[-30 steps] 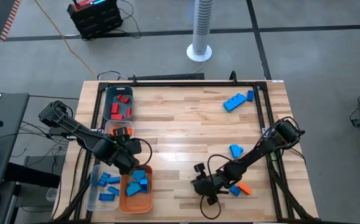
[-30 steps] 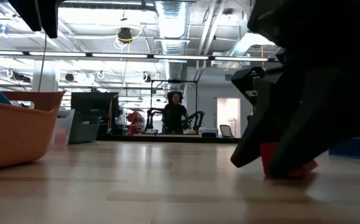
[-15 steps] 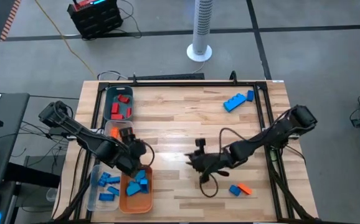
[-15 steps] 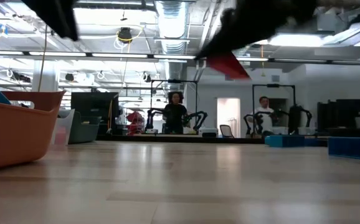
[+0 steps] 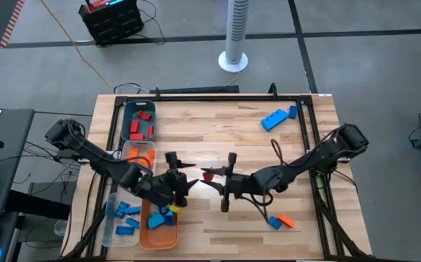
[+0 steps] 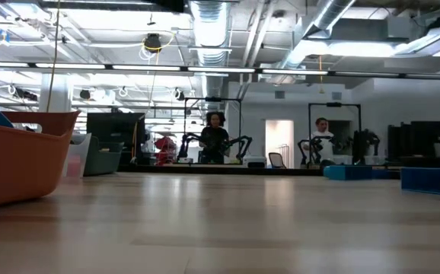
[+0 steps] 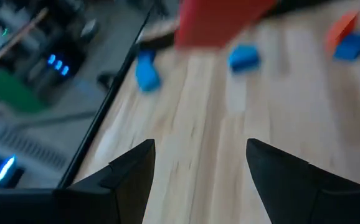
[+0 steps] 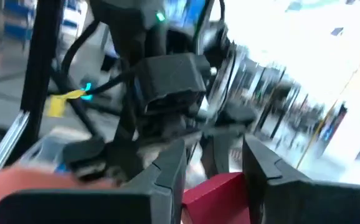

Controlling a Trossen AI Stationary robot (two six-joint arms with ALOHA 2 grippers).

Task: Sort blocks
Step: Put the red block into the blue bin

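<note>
Facing the right gripper (image 5: 212, 177) above the table (image 5: 218, 135), the left gripper (image 5: 183, 177) gapes with nothing held, just right of the orange tray (image 5: 150, 234). Right gripper pinches 1 red block (image 5: 207, 175).

The light wooden slat table (image 5: 218, 131) carries a teal plastic bin (image 5: 127, 116), a clear plastic bin (image 5: 113, 224) and an orange rectangular tray (image 5: 149, 234) along its left side. Blue studded bricks (image 5: 274, 118) lie at its far right corner. A blue brick (image 5: 274, 222) and an orange brick (image 5: 286, 220) lie touching near its front right.
</note>
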